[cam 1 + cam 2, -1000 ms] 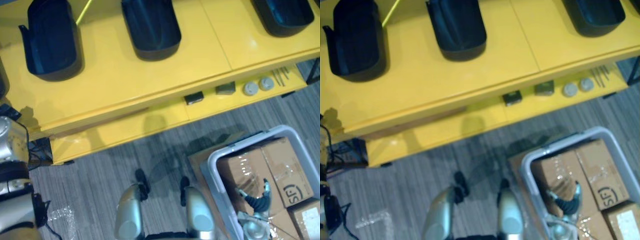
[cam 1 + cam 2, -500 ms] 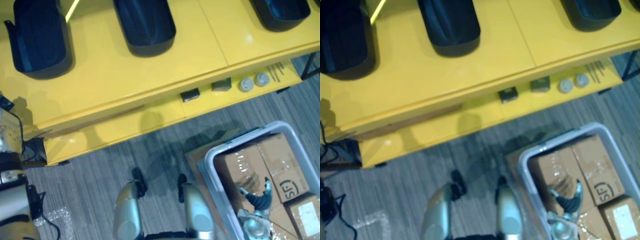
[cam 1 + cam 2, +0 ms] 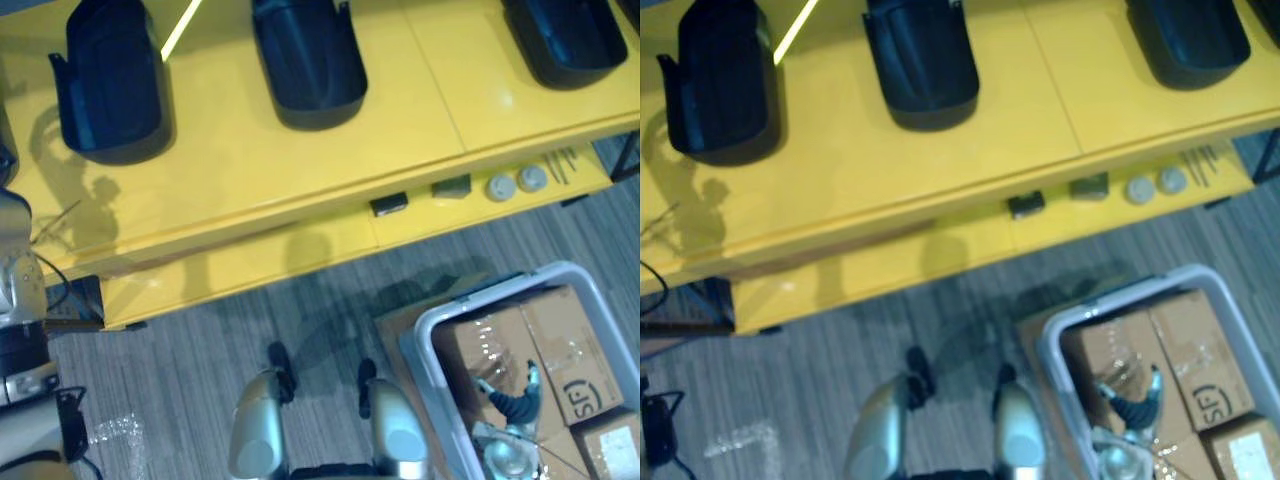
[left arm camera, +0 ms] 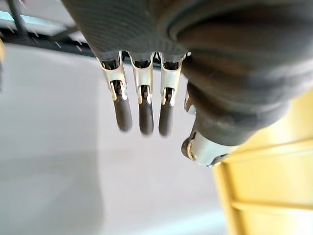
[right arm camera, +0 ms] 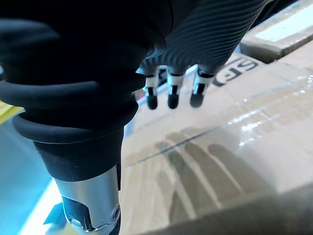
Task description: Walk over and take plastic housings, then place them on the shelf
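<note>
Standing by the yellow shelf point(image 3: 230, 170), I see three dark plastic tubs on its top, well apart in a row: left housing point(image 3: 108, 85), middle housing point(image 3: 308, 60), right housing point(image 3: 575, 40). The far ends of the middle and right ones run out of view. Another dark shape shows at the shelf's far left edge (too little of it to say what). On the lower ledge point(image 3: 250, 265) there's small stuff: a black block point(image 3: 388, 206), a greenish block point(image 3: 451, 187), two grey discs point(image 3: 501, 186) and some thin rods point(image 3: 560, 165), too fine to identify. On the striped floor point(image 3: 200, 370) sits a grey tote point(image 3: 425, 340) w/ taped cardboard boxes point(image 3: 480, 345), its near corner cut off. The right hand point(image 3: 513, 398) hangs over those boxes, empty. Its fingers point(image 5: 169, 95) are straight, side by side w/ small gaps, their shadow on the tape, and the thumb is held apart. The left hand point(image 4: 140, 105) is raised beside the shelf's yellow end, also empty. Its fingers point(image 4: 166, 117) are straight, loose and close together. I can't make out its thumb properly.
</note>
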You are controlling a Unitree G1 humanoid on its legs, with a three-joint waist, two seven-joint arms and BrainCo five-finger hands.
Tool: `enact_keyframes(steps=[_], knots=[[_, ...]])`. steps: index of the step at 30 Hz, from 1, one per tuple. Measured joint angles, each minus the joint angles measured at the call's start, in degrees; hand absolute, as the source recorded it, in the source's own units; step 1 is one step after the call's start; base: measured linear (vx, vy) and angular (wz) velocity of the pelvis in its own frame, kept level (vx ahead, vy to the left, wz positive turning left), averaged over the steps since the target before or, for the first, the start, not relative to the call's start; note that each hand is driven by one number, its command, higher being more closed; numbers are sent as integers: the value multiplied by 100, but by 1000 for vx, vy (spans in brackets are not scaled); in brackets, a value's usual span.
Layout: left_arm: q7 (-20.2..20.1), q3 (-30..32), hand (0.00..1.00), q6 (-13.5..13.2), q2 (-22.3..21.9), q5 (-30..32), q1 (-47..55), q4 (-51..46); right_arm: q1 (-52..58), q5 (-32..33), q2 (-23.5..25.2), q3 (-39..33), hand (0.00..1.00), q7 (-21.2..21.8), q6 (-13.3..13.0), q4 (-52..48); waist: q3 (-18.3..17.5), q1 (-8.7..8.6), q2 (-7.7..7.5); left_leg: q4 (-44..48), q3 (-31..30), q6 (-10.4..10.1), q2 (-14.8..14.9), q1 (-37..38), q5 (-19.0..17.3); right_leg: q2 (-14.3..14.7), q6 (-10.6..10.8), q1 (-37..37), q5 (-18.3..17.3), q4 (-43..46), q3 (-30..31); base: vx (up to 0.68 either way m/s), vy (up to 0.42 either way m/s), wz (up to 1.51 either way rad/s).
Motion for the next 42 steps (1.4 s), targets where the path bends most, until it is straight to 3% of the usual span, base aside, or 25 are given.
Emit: enact_keyframes(steps=[5,10,13,27,35,38,42], knots=[[-69,-12,0,482,-55,-21,115,120,-5,-6,63,-50,0,6,20,-2,-7,11,58,-59,14,8,-11,87,-5,10,-3,117,46,-131,-12,31,0,1],[-73,-87,0,982,-53,-296,43,1328,7,-7,49,-73,0,12,22,10,-126,-124,273,-79,25,20,-1,126,-16,26,0,176,109,-212,6,-26,1,-3],[-134,-294,0,1171,-35,-503,-223,1910,69,-5,49,-59,0,12,24,37,-150,-131,315,-88,44,21,13,141,-17,36,3,180,125,-212,45,-50,6,-5],[-461,-1019,0,1996,134,-1142,-782,3382,81,10,-81,203,0,12,123,75,-151,-142,313,-155,180,46,-1,186,12,20,25,123,171,-225,166,-17,7,-4],[-515,-1038,0,2386,263,-1190,-842,3926,71,17,-108,372,0,11,123,121,-174,-145,243,-164,210,46,8,182,12,27,22,77,168,-182,230,-10,-1,-2],[-492,-1025,0,2385,352,-1191,-852,4029,49,20,-113,430,0,11,123,182,-190,-149,194,-163,215,46,10,182,11,25,19,67,166,-163,244,-22,3,-2],[-149,-1004,0,2381,434,-1190,-852,4113,13,39,-111,469,0,10,123,277,-193,-144,110,-171,232,47,7,157,14,17,17,2,162,-113,261,-19,4,-1]])
